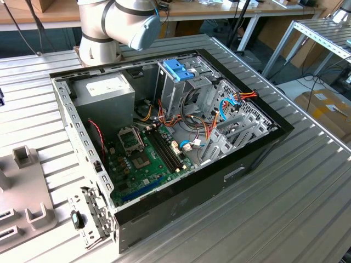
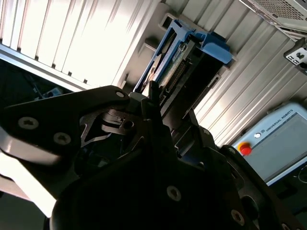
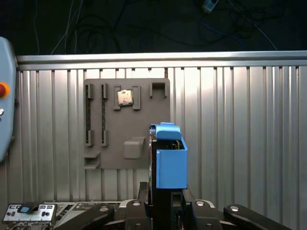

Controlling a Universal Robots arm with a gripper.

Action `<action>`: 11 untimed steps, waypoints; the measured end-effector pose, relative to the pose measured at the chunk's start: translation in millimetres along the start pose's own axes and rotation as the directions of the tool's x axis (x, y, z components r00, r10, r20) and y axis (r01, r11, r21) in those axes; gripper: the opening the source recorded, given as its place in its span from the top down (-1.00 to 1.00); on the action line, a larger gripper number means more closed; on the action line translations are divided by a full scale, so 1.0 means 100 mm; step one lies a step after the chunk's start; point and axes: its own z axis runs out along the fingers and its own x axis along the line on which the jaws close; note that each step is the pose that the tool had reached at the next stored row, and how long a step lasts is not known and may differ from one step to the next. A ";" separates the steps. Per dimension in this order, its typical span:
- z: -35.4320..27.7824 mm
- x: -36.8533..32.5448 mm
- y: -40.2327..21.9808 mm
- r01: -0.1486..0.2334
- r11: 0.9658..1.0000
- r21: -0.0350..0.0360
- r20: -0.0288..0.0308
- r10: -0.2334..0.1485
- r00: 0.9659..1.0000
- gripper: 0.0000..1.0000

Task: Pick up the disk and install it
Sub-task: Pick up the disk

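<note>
In both wrist views my gripper (image 3: 163, 192) (image 2: 162, 111) is shut on the disk (image 3: 169, 158) (image 2: 184, 62), which I see edge-on with its light-blue rail frame around it. The disk sticks out past the fingertips (image 2: 153, 98) and hangs above the ribbed metal table (image 3: 240, 134). In the exterior view the open computer case (image 1: 164, 213) lies on its side with its drive cage (image 1: 181, 90) at the back. The arm's base and a joint (image 1: 118, 22) stand behind the case.
A small blue bracket (image 1: 178, 68) sits on top of the drive cage. Inside the case are a grey power supply box (image 1: 104, 90), the motherboard (image 1: 145, 156) and loose cables (image 1: 219, 112). A grey fixture plate (image 3: 124, 124) holding a processor chip (image 3: 124, 97) lies on the table, with a control pendant (image 2: 283, 139) nearby.
</note>
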 end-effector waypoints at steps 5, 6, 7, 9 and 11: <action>0.000 -0.008 -0.085 0.000 1.000 0.000 0.000 0.000 1.000 0.30; 0.000 -0.009 -0.094 0.000 1.000 0.000 0.000 0.000 1.000 0.30; 0.000 -0.009 -0.105 0.000 1.000 0.000 0.000 0.000 1.000 0.30; 0.000 -0.010 -0.139 0.000 1.000 0.000 0.000 0.000 1.000 0.30; 0.000 -0.011 -0.184 0.000 1.000 0.000 0.000 0.000 1.000 0.30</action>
